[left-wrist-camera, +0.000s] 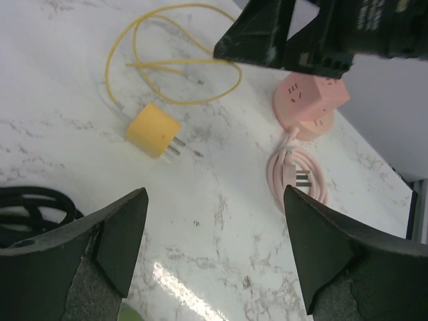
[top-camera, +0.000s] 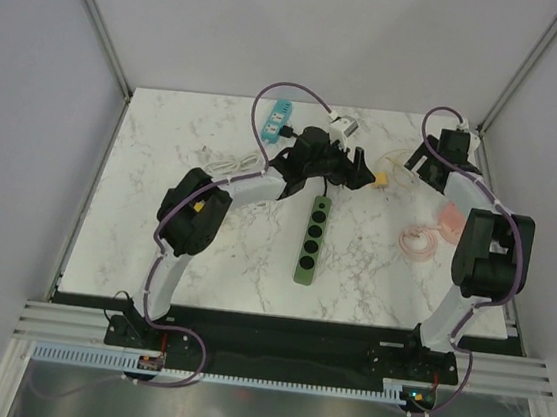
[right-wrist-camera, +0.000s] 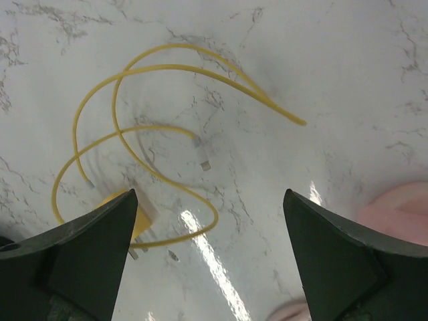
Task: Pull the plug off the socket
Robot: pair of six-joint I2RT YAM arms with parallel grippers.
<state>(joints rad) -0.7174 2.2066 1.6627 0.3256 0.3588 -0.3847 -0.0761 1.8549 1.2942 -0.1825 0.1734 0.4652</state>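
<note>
Top external view: two arms reach across a marble counter [top-camera: 152, 255], their tools meeting toward the far edge, right of the middle. The yellow plug [top-camera: 380, 181] lies loose on the counter between them, just beside the left tool [top-camera: 362, 168] and near the right tool [top-camera: 417, 162]. A green power strip [top-camera: 312, 240] lies in the middle of the counter, running from far to near, its four round outlets uncovered. The yellow plug sits apart from its far end. A blue power strip [top-camera: 275, 120] rests by the far edge and a white cable [top-camera: 225, 165] lies left of the middle. A pink socket [top-camera: 451, 220] with a coiled pink cable [top-camera: 418, 240] sits near the right edge.

Left wrist view: the left tool [left-wrist-camera: 214, 200] stands released, its two fingers [left-wrist-camera: 124, 234] spread wide with only marble between them. Beyond them the yellow plug [left-wrist-camera: 154, 130] lies on its side, two metal prongs exposed, with the thin yellow cable [left-wrist-camera: 174, 60] looped behind it. A black cable [left-wrist-camera: 33, 204] shows at the frame's left.

Right wrist view: the right tool [right-wrist-camera: 208, 200] is likewise released, its fingers wide apart above the yellow cable [right-wrist-camera: 167, 67]. The yellow plug [right-wrist-camera: 137, 217] is partly hidden behind one finger.
</note>
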